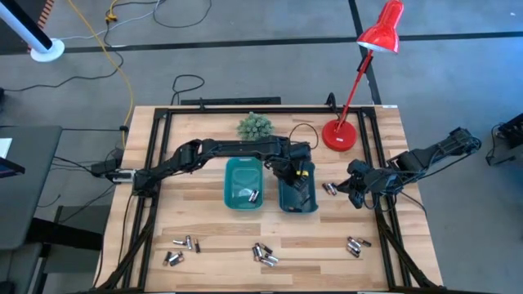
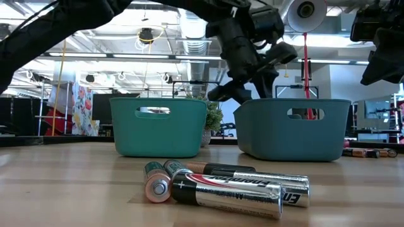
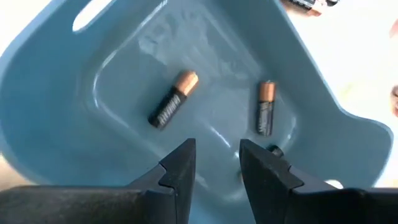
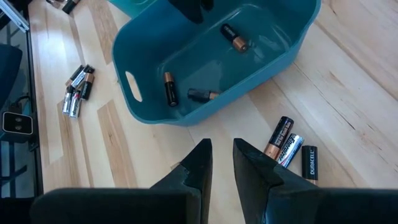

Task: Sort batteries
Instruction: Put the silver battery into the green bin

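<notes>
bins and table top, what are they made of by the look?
Bins: moulded plastic by the look, teal, one piece with rounded corners and cut-out handles, a soft sheen inside in the left wrist view. Table top: light wood planks, probably butcher block, with visible grain and seams; smooth finish, whether sealed is unclear.

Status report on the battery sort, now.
Left gripper open, empty, over right-hand bin. Right gripper open, empty, by loose batteries. Nothing in the way.
</notes>
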